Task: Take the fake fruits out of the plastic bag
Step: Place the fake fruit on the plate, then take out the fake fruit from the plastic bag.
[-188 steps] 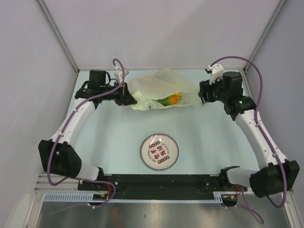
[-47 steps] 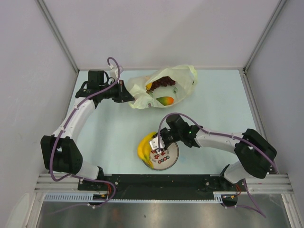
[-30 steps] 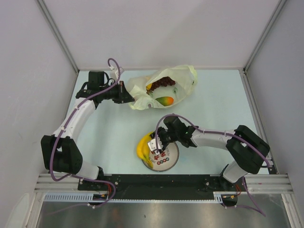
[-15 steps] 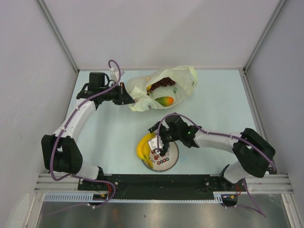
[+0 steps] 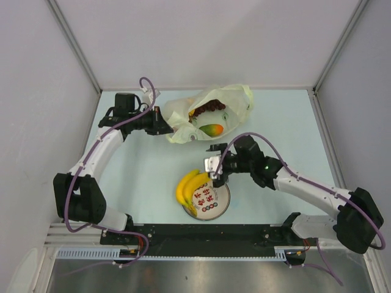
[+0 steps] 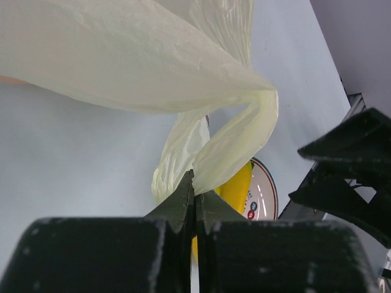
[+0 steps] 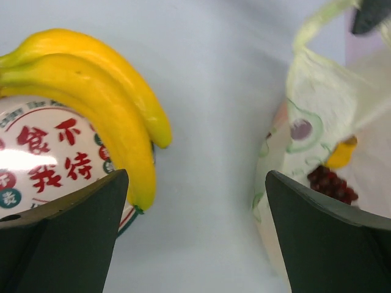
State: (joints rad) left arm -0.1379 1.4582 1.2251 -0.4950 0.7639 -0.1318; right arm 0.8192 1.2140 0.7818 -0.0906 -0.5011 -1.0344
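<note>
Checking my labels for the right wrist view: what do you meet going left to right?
Banana bunch → bare table → plastic bag, grape bunch showing inside it.

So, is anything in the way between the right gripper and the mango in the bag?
Nothing visible stands on the table between the right gripper and the bag. The left gripper holds the bag's mouth open, and the mango lies uncovered inside; only the bag's low near edge is between.

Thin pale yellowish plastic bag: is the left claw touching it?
Touching. The left wrist view shows the left gripper shut on a fold of the pale yellowish plastic bag, pinched between its fingertips.
</note>
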